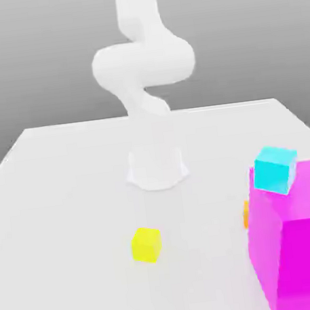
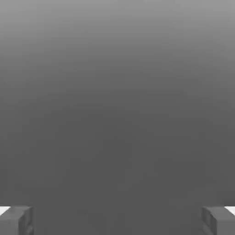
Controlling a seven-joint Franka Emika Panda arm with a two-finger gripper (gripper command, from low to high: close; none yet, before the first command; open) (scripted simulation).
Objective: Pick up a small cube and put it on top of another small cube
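Beside the big glossy magenta block (image 1: 302,249), on its arm-facing side, I see only a sliver of the small orange cube (image 1: 246,213) on the matte white worktop (image 1: 69,216). The jaws stand wide, gripping nothing, their grey fingertips (image 2: 17,221) blocky.

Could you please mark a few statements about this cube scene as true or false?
1. The yellow cube rests on the white table. True.
2. The cyan cube lies on the table. False: it sits on the magenta block.
3. The pincer is shut on a cube. False: its fingers stand wide apart, holding nothing.
4. The orange cube is partly hidden behind the magenta block. True.
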